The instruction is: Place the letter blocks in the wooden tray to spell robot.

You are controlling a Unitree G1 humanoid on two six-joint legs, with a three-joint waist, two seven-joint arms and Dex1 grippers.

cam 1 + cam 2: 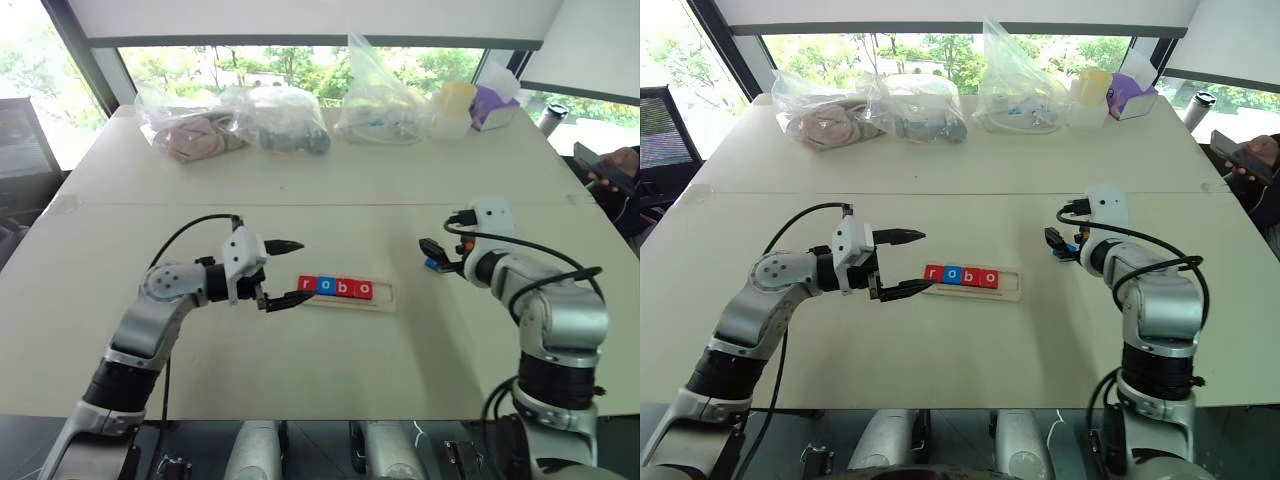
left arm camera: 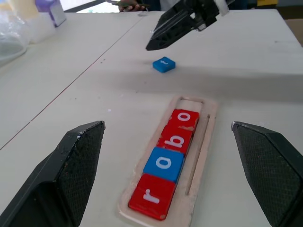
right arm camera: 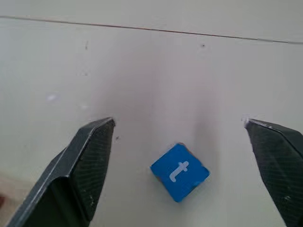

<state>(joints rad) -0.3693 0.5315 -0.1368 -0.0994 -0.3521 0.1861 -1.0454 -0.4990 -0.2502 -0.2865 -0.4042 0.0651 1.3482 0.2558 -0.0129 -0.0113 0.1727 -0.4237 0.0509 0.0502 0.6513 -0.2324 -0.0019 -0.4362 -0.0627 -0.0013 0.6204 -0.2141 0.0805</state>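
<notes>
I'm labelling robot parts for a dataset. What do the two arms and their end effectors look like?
Both arms have silver-grey metal segments with black joint bands and loose black cables looping alongside. Each wrist carries a white boxy housing. The left end effector and the right end effector each have two black tapered fingers; up close, the finger pads show a fine woven texture.

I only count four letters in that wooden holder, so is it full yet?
Not full. The wooden tray holds four blocks reading r, o, b, o, with one slot bare. The blue t block lies on the table.
</notes>
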